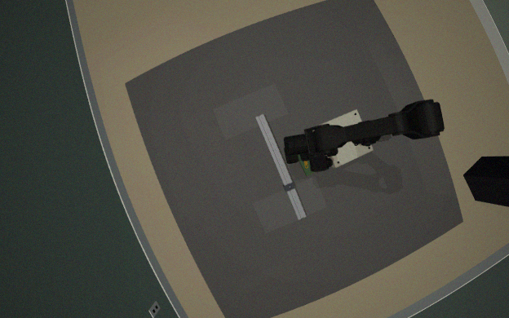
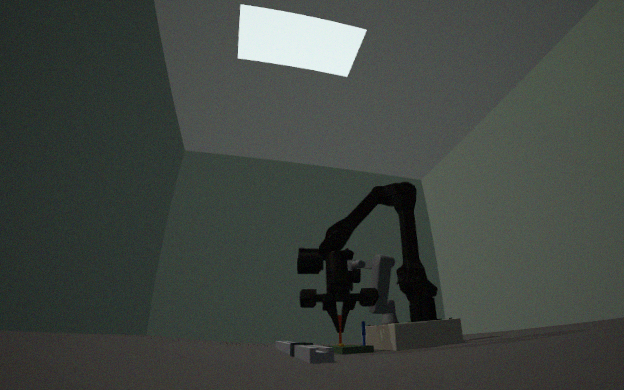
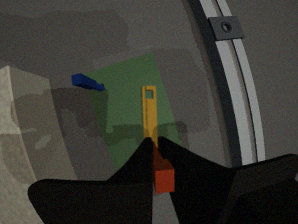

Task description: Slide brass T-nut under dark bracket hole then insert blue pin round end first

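The black two-fingered pincer [image 2: 340, 331] [image 3: 153, 143] pinches the upright orange square-topped handle [image 2: 340, 322] [image 3: 164, 180] of the yellow brass T-nut [image 1: 306, 164] [image 2: 341, 345] [image 3: 149, 112], which lies below its fingertips on the flat green tray [image 1: 308, 173] [image 2: 357, 349] [image 3: 125, 75].

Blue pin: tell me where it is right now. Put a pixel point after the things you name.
In the wrist view, the blue pin [image 2: 363, 333] [image 3: 86, 81] stands at the green tray's [image 2: 361, 349] [image 3: 127, 75] left edge, left of the brass T-nut [image 2: 341, 345] [image 3: 150, 112].
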`<action>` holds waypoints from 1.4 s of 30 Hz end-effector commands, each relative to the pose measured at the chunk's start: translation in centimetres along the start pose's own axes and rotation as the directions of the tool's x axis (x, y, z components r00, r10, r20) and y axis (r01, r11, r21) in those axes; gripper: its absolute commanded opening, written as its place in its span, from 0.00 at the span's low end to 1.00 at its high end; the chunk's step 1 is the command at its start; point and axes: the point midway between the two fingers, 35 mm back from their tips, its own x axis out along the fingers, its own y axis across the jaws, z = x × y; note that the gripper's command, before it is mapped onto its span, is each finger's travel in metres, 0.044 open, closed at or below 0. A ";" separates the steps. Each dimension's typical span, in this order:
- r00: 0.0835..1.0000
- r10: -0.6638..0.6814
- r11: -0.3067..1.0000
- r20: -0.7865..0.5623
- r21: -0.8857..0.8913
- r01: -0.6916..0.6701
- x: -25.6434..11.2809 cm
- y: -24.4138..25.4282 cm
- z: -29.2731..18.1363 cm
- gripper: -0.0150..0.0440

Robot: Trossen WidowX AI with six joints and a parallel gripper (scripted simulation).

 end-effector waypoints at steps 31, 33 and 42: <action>1.000 -0.001 1.000 -0.003 0.006 0.001 -4.7 -0.5 1.3 0.00; 1.000 -0.001 1.000 -0.003 0.006 0.001 -5.0 -0.5 1.4 0.00; 1.000 -0.001 1.000 -0.003 0.006 0.001 -6.4 -0.5 1.8 0.00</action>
